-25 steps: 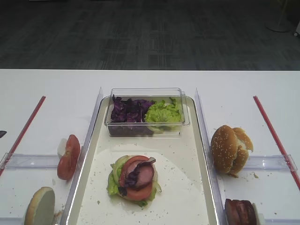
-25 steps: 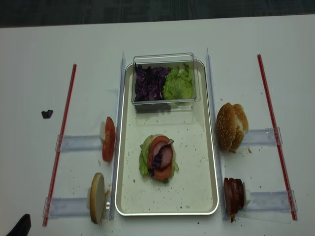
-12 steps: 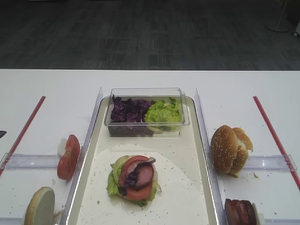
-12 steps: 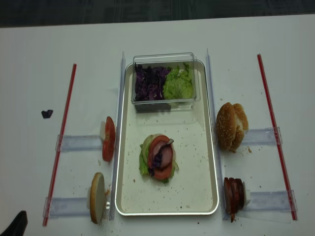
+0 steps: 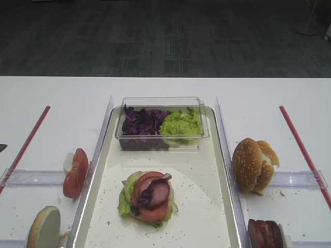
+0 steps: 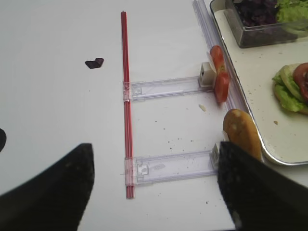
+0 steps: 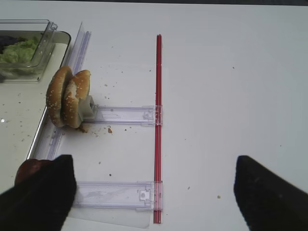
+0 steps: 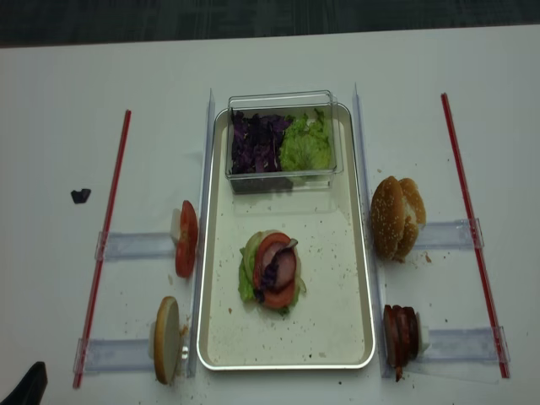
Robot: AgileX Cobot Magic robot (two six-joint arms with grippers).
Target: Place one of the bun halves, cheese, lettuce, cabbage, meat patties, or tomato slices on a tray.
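Note:
The tray (image 8: 331,278) holds a stack (image 8: 272,272) of lettuce, tomato, a meat patty and cabbage. At its far end, a clear box holds cabbage (image 8: 256,143) and lettuce (image 8: 307,145). Tomato slices (image 8: 186,239) and one bun half (image 8: 165,339) stand on edge left of the tray. Bun halves (image 8: 396,217) and meat patties (image 8: 402,333) stand to its right. No cheese shows. My left gripper (image 6: 154,192) is open over the table beside that bun half (image 6: 240,137). My right gripper (image 7: 154,192) is open and empty, right of the meat patties (image 7: 30,171).
Clear plastic holders (image 8: 135,245) and red strips (image 8: 105,236) lie on both sides of the tray. A dark cabbage scrap (image 8: 80,195) lies on the white table at the left. The table's far edge (image 5: 165,77) runs behind the box.
The dark tip of my left gripper at the bottom left of the overhead view has slid slightly toward the corner. The food has not moved.

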